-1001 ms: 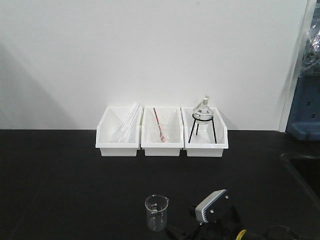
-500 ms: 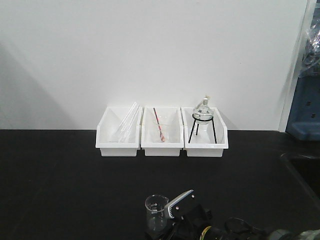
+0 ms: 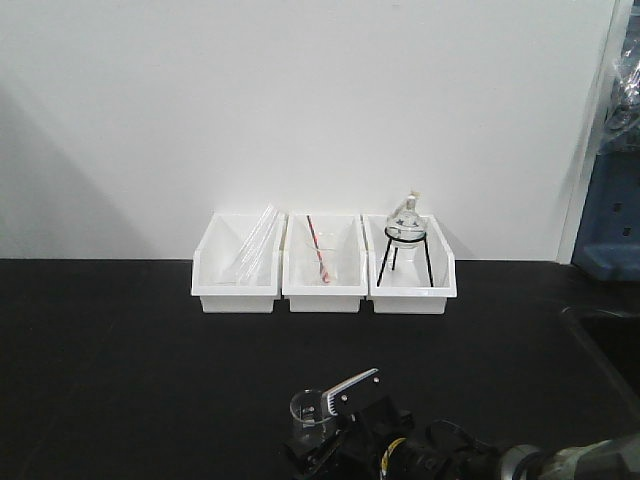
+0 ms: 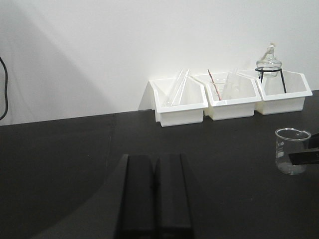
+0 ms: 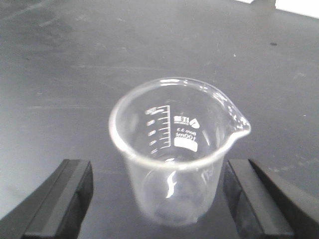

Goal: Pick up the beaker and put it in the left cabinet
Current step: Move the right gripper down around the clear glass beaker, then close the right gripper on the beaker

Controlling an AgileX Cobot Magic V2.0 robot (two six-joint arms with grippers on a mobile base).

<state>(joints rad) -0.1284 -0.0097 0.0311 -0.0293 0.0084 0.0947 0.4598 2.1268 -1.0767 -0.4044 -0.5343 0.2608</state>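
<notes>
Glass beaker (image 5: 175,149) upright, spout rightward, inside parted right gripper (image 5: 158,196).

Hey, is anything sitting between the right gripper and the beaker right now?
Nothing visible. The beaker stands upright between the open fingers of the right gripper, with only bare black table around it.

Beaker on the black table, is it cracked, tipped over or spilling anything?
No, nothing looks wrong. The beaker stands upright, whole and empty, between the open fingers of the right gripper. No spill shows on the table around it. The bins behind sit in a straight row.
</notes>
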